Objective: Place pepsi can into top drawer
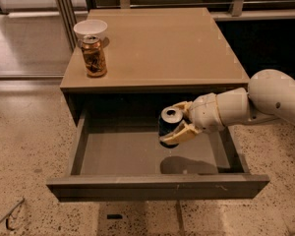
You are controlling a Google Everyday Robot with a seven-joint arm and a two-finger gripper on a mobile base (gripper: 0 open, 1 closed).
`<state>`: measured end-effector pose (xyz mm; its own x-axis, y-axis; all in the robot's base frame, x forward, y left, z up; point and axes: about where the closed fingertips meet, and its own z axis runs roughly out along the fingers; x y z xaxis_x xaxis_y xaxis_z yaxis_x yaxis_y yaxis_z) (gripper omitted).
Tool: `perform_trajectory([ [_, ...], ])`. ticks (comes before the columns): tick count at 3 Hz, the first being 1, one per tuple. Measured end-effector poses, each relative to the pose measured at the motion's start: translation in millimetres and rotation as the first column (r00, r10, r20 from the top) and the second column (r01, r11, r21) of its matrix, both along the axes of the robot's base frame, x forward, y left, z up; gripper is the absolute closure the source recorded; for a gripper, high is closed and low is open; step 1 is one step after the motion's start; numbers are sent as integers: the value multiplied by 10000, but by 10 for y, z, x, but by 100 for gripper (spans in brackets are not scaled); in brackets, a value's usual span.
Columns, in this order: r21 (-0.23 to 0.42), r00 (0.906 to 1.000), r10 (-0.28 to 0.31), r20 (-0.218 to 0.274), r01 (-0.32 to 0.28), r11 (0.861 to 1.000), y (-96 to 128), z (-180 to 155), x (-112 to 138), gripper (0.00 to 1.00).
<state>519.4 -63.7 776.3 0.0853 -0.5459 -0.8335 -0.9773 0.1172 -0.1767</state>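
Note:
The pepsi can (168, 126) is dark blue with a silver top. My gripper (179, 122) is shut on it, the cream fingers (179, 134) on either side, and holds it upright inside the open top drawer (157, 186), a little above the grey floor near the middle-right. Its shadow lies on the drawer floor below. My white arm reaches in from the right.
A brown-and-gold patterned can (94, 56) and a white bowl (90, 29) stand on the left of the cabinet top (162, 48). Speckled floor surrounds the cabinet. A dark gap lies to the right of the cabinet.

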Motion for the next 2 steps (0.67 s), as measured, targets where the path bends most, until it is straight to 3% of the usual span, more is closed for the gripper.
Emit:
perform_trajectory([
  [2,-99,9997,204,97,-203,9997,7,-170,20,100],
])
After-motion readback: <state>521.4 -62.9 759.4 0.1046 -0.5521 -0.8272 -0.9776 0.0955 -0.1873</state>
